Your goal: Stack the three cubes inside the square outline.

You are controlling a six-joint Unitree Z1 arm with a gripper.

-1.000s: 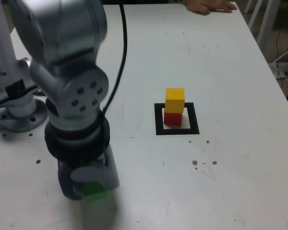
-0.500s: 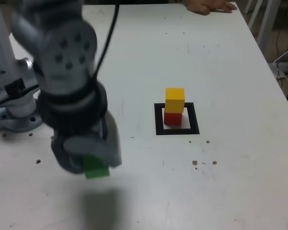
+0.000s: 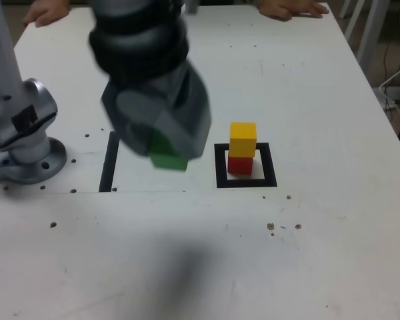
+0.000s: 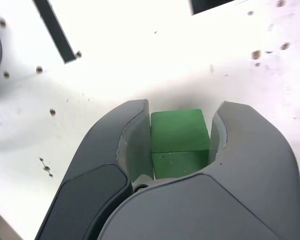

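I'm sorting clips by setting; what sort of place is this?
Probably a robotics lab or test bench: a robot arm's jaws grip a green cube, and a black square outline marks the white table.

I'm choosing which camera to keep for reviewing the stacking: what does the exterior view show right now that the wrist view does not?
Only the exterior view: the yellow cube on the red cube, and a person's hands at the table's far edge.

Only the wrist view: both grey fingers of the tool closed on opposite sides of the green cube.

Both: the solid green cube off the table, the straight black strip and part of the black square outline.
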